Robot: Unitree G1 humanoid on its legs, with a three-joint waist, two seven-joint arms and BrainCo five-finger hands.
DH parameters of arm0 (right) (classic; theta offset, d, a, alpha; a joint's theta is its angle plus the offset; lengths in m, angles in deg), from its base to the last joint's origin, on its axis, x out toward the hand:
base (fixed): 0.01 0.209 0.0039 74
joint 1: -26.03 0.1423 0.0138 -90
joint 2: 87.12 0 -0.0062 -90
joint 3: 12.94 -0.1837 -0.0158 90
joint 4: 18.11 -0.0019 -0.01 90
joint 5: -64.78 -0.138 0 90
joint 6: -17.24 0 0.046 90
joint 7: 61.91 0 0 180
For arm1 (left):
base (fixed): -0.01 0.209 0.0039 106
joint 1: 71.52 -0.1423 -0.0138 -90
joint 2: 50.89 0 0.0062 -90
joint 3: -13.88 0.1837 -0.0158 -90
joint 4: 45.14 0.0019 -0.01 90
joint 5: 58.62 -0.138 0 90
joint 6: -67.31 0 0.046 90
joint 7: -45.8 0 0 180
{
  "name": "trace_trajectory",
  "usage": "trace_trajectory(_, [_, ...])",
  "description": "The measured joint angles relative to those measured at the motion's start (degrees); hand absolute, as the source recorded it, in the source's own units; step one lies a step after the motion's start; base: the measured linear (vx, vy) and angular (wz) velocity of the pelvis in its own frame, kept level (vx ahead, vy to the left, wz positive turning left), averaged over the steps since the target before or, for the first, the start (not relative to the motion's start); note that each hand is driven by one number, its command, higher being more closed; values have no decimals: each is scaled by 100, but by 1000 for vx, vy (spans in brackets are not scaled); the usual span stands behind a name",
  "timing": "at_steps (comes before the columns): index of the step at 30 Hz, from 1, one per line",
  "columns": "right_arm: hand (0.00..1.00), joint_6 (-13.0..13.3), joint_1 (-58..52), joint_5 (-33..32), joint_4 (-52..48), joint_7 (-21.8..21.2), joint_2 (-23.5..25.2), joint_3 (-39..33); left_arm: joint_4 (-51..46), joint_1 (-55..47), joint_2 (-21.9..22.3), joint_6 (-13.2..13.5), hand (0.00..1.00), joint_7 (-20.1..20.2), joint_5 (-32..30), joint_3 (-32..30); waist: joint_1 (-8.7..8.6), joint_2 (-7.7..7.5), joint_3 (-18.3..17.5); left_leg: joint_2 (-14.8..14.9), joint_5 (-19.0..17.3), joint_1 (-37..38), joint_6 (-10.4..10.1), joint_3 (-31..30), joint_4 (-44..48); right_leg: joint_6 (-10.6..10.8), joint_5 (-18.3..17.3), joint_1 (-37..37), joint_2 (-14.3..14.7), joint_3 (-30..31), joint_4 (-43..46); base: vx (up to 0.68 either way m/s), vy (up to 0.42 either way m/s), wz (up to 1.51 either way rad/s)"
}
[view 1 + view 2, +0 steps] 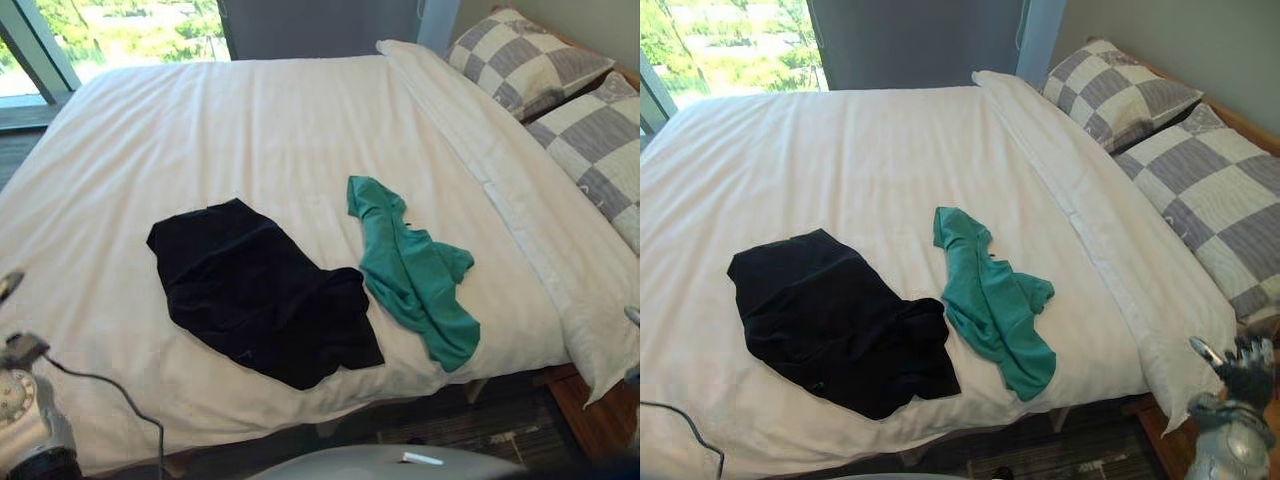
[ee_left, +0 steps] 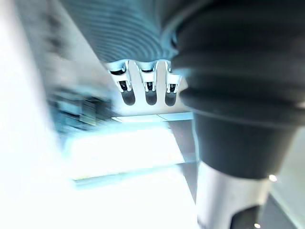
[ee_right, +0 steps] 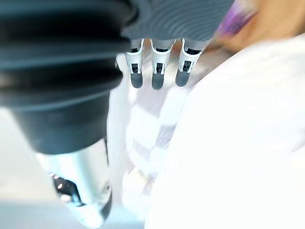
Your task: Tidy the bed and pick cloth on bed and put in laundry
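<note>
A black garment (image 1: 250,290) lies crumpled on the white bed (image 1: 250,130), near its front edge. Just to its right, a green garment (image 1: 415,270) lies stretched out and twisted, its lower end almost at the edge. The two cloths nearly touch. My left hand (image 2: 150,90) is low at the front left, off the bed, with straight fingers holding nothing. My right hand (image 1: 1238,368) hangs at the bed's front right corner, beside the folded duvet edge. Its fingers (image 3: 155,76) are also straight and empty. Both hands are well clear of the garments.
Two grey-and-white checked pillows (image 1: 1120,90) (image 1: 1210,190) lie along the bed's right side, behind a folded band of white duvet (image 1: 1090,210). A window (image 1: 110,30) is at the far left. Dark wooden floor (image 1: 480,420) runs below the bed's front edge.
</note>
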Motion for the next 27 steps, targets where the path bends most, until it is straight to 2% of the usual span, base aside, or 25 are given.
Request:
trace_trajectory(1, [0,1,67,120,-83,-58,-83,238,12,286,-225,0,0,178,-172,343,-7,52,16,3,-1,-22,2,2,48,-23,17,-26,-8,52,1,-27,-32,-19])
trace_trajectory(2, [0,0,124,176,-133,-63,-88,312,15,425,-242,-2,0,272,-242,501,-12,71,28,3,-3,-19,5,4,72,-37,27,-27,-10,80,1,-61,-42,-20])
trace_trajectory(4, [0,-8,248,480,-298,-43,-82,592,40,614,-80,-129,0,511,-633,1130,-70,286,153,-2,-32,-32,51,9,159,-69,53,-28,-29,150,1,-88,-43,-16])
trace_trajectory(5, [0,-11,245,567,-310,-26,-82,646,38,613,-27,-185,0,555,-760,1296,-130,334,170,-1,-32,-32,51,9,159,-69,55,-37,-30,151,2,-63,-43,-9])
trace_trajectory(7, [0,-191,227,804,-310,61,-81,852,-17,606,290,-522,0,762,-1198,1841,-199,442,214,17,-33,-17,52,21,158,-77,79,-69,-1,234,2,-50,-46,-17])
trace_trajectory(10, [0,-365,222,862,-441,154,-60,1077,-157,582,501,-959,0,933,-1602,2322,-239,464,212,35,-44,0,54,20,150,-97,108,-93,23,292,1,-54,-41,-13])
trace_trajectory(12, [0,-464,222,1005,-706,250,-46,1259,-301,484,590,-1354,0,1165,-1744,2573,-298,434,234,52,-110,-5,41,18,128,-99,157,-145,50,324,1,-81,-33,-12])
trace_trajectory(14, [0,-531,221,1019,-929,329,1,1365,-310,392,601,-1886,0,1410,-1743,2795,-299,357,279,43,-197,8,21,32,123,-125,240,-207,65,413,-1,-102,-19,-22])
trace_trajectory(16, [0,-588,212,1028,-1019,350,140,1383,-345,348,651,-2210,0,1430,-1743,2933,-292,284,298,27,-198,53,22,95,123,-164,270,-214,59,465,-2,-93,-13,-17])
trace_trajectory(17, [0,-659,189,1091,-1193,439,304,1427,-551,208,884,-2561,0,1421,-1791,3045,-302,268,298,10,-208,71,25,112,123,-168,278,-216,44,491,-2,-83,-20,-13])
trace_trajectory(18, [0,-671,167,1136,-1265,460,360,1449,-667,138,1016,-2668,0,1413,-1870,3138,-308,272,303,4,-216,71,24,117,123,-167,279,-217,35,504,-2,-69,-22,-11])
trace_trajectory(19, [0,-714,32,1254,-1466,551,476,1515,-982,8,1352,-3068,0,1347,-2108,3426,-308,275,305,-4,-228,66,15,146,123,-165,279,-250,32,560,-2,-45,-16,-9])
trace_trajectory(20, [0,-741,-30,1270,-1549,599,530,1592,-1106,-69,1539,-3253,0,1298,-2247,3616,-292,291,309,-4,-230,61,13,152,123,-165,279,-260,32,595,-1,-40,-20,-7])
trace_trajectory(22, [0,-872,-121,1453,-1724,749,814,1847,-1224,-261,2254,-4034,0,1145,-2884,4398,-302,326,338,6,-229,43,11,147,122,-159,277,-275,41,599,0,-9,-18,1])
trace_trajectory(24, [0,-960,-205,1471,-1842,828,1012,1856,-1218,-271,2564,-4561,0,1124,-3247,4666,-301,329,345,24,-225,38,9,135,121,-157,278,-276,63,582,0,-10,-41,0])
trace_trajectory(25, [0,-990,-206,1471,-1874,894,1078,1850,-1212,-262,2559,-4711,0,1105,-3377,4649,-311,325,348,38,-224,41,7,138,121,-158,278,-275,77,583,1,-9,-34,-1])
trace_trajectory(27, [0,-1009,-206,1468,-1903,906,1075,1830,-1106,-236,2467,-4730,0,1057,-3544,4537,-314,293,368,40,-224,40,7,139,119,-159,277,-277,79,582,1,0,0,0])
